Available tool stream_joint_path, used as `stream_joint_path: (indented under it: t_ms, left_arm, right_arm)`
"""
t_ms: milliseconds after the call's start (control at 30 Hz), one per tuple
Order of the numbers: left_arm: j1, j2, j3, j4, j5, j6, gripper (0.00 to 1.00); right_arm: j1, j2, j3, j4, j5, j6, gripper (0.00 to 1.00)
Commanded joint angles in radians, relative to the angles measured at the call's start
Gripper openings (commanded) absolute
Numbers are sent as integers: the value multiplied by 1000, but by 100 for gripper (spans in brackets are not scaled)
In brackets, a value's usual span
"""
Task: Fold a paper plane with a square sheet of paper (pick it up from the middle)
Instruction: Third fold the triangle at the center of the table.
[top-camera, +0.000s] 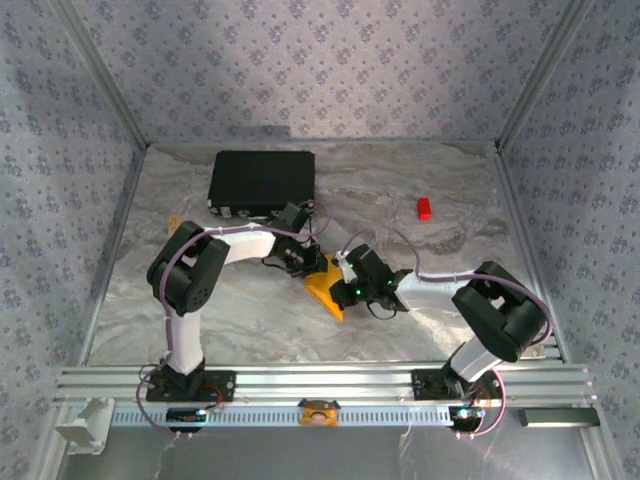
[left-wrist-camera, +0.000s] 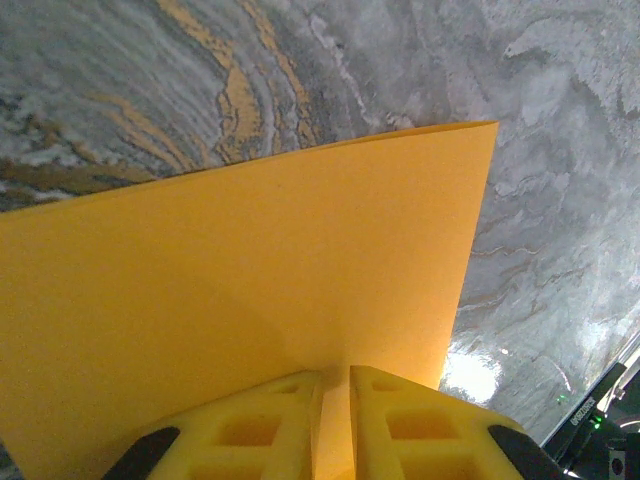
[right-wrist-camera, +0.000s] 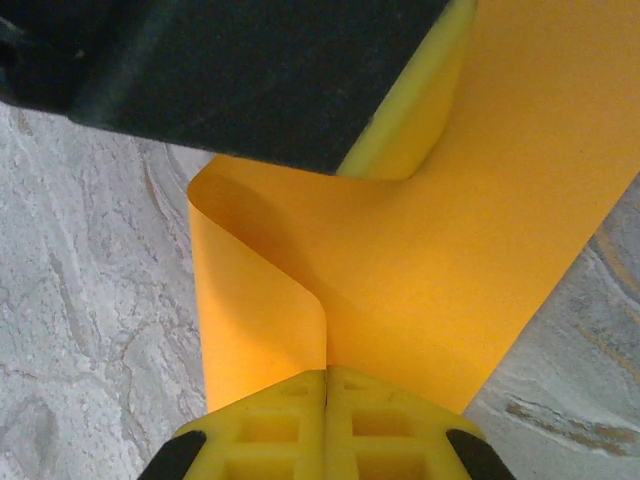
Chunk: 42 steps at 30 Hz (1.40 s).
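Orange-yellow square sheet of paper (top-camera: 326, 290), curled, sits just nearer than the black case (top-camera: 262, 182); right pincer clamps it, left pincer (left-wrist-camera: 336, 376) is slightly open over it.

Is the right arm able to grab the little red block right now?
Probably not yet. The right tool is shut on the orange paper, which the left tool doesn't pinch. The red block sits apart on bare table beyond it, so the way looks free once it lets go.
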<state>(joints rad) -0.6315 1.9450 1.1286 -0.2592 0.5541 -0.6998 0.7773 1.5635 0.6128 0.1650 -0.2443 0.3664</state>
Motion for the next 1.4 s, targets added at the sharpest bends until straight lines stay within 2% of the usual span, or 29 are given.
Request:
stream_joint_path:
  t_ms: [0,200,567,933,1367]
  left_arm:
    - [-13,12,-30,-38,-42,-3,17]
    - [-14,13,-32,-37,-42,-4,17]
    - [-16,11,-31,-36,-41,-6,17]
    - [-17,10,-31,-37,-42,-7,17]
    - [-18,14,-29,-37,-42,-7,17]
  right_arm:
    - [-7,13,22,-12,-24,-17,0]
    - [-8,15,19,-25,-49,-8,0]
    - [-10,36,17,-18,1,-3,0]
    - [-13,6,19,-38,0,-7,0]
    - [-19,13,23,-39,-36,-17,0]
